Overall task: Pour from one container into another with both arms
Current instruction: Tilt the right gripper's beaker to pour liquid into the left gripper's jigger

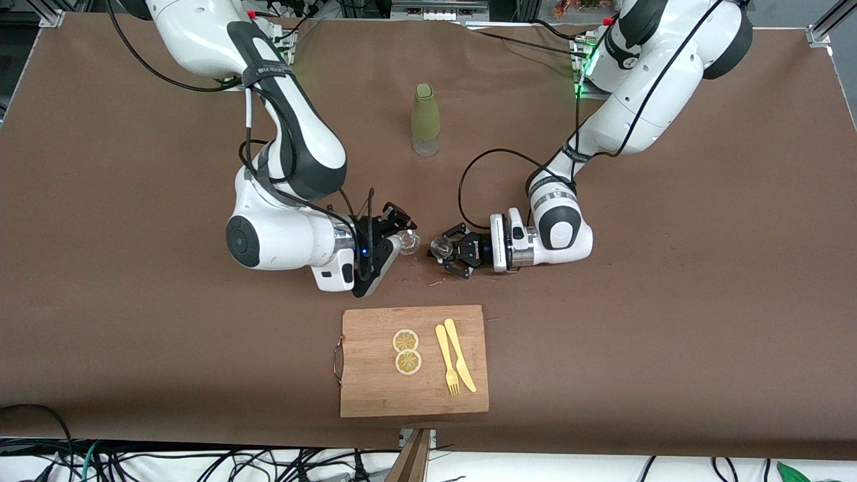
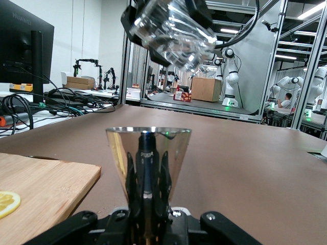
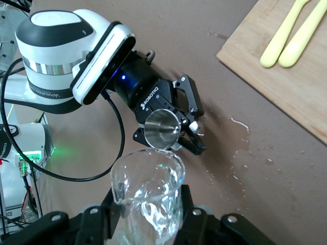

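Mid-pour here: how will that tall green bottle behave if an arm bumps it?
The green bottle stands tall on a narrow base, so it would probably tip rather than slide. Lying down, its round body would likely roll. It stands apart from both claws, so a bump seems unlikely now.

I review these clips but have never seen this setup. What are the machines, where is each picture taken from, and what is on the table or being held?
Two white robot arms work at a brown table. One picture looks down from a high camera facing them; the other two come from cameras on each arm's wrist. The left gripper is shut on a steel jigger, held upright over the table. The right gripper is shut on a small clear glass cup, tipped above the jigger. Also on the table: an olive-green bottle toward the arms' bases, and a wooden cutting board nearer the front camera, carrying two lemon slices and a yellow fork and knife.
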Controlling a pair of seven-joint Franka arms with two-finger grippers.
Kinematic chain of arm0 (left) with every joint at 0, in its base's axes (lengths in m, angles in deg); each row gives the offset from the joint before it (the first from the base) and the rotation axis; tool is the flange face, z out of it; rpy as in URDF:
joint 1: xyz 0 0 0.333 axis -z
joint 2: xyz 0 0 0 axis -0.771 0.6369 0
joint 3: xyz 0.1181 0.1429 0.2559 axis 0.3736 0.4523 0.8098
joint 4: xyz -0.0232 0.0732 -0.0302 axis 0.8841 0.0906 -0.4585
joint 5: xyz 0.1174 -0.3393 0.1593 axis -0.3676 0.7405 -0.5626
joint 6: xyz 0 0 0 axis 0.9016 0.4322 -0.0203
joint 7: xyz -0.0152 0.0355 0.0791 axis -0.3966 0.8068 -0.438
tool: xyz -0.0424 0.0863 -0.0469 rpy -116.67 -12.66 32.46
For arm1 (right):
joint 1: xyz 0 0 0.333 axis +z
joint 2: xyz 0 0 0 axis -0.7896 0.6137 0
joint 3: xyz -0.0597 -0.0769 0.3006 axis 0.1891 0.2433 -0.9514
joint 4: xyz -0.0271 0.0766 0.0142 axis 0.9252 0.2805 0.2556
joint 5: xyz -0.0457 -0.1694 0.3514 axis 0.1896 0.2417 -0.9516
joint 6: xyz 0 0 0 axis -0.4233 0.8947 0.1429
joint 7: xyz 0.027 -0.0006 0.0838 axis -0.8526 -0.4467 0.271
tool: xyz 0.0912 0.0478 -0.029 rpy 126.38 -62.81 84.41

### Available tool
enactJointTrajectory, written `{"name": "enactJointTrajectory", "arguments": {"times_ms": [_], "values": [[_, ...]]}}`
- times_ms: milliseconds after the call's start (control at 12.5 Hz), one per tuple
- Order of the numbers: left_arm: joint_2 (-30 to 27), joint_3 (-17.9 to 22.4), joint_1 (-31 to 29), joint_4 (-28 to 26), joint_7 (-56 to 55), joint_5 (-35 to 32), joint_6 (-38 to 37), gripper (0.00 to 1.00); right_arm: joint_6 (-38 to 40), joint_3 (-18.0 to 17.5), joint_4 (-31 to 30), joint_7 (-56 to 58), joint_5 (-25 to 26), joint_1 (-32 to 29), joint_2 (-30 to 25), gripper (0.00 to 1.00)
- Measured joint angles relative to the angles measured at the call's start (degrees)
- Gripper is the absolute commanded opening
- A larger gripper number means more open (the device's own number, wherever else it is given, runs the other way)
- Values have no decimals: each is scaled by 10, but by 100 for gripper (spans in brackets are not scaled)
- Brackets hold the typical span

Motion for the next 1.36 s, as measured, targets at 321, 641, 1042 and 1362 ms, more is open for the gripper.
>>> {"name": "enactJointTrajectory", "arguments": {"times_ms": [321,641,1042,1362], "values": [[19,1,8,24,3,1,3,0,-9,0,-9,-36,0,19,-1,22],[36,2,13,43,8,11,3,0,-12,0,-33,-44,0,22,-8,22],[44,5,14,57,8,11,3,0,-22,0,-39,-63,-7,33,-12,22],[52,5,21,62,9,23,3,0,-22,0,-39,-84,-17,38,-15,22]]}}
